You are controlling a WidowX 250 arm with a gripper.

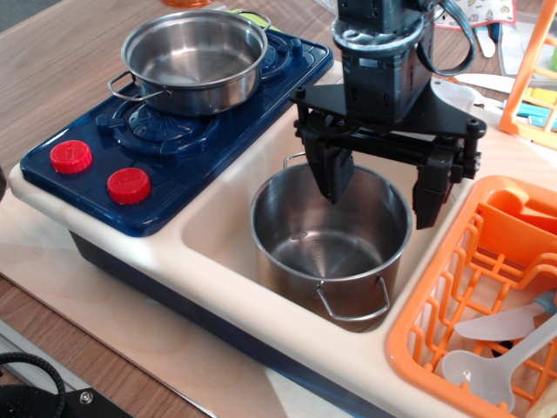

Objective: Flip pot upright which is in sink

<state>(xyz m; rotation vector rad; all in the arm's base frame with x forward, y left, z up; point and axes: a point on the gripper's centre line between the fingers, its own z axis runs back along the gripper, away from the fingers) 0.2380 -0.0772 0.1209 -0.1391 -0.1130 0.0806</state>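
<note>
Pot (331,248) upright in the sink (228,216), mouth open to the top, filling most of the basin; one wire loop handle facing the front edge of the counter, the other just visible at the back rim. Gripper (383,187) poised above the pot's far rim, jaws spread wide, pinching nothing: one finger (334,170) dipping just inside the rim on the stove side, the other hanging outside it on the rack side. Blue stove top (130,144) toward the left end, carrying a shallow steel pan (196,59) near the back corner and two red knobs (100,171) near the front edge. Orange dish rack (452,287) at the right end, holding pale plastic spoons (500,344).
</note>
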